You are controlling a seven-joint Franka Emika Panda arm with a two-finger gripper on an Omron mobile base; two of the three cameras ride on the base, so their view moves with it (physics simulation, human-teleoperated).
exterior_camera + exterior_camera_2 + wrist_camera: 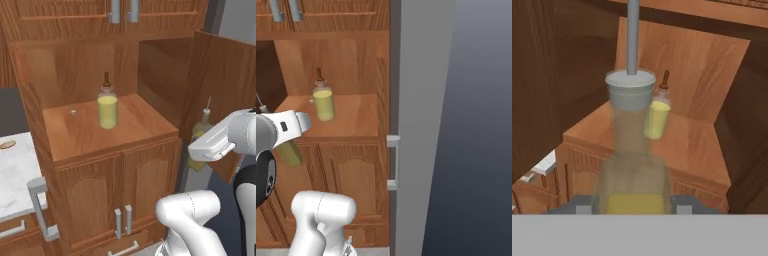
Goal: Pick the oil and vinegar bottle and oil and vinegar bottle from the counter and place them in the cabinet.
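The squat clear oil and vinegar bottle [107, 107] [323, 102] [657, 117], pale yellow inside with a brown neck, stands upright on the cabinet's shelf [140, 132] [356, 115] [697, 150]. My gripper [201, 150] [287, 146] [632, 205] is shut on the slim olive-green oil and vinegar bottle [201, 131] [288, 152] [632, 150]. It holds that bottle upright in the air, in front of the shelf's right corner and beside the open right door [225, 85]. The thin spout points up. In the hand view the held bottle stands large in front, with the squat one just behind it.
The cabinet's left door stands open with a grey bar handle [40, 210]. A marble counter [15, 170] lies to the left, with a small brown item [7, 145] on it. A tiny pale object [73, 112] rests on the shelf. Lower cupboard doors [122, 195] sit below.
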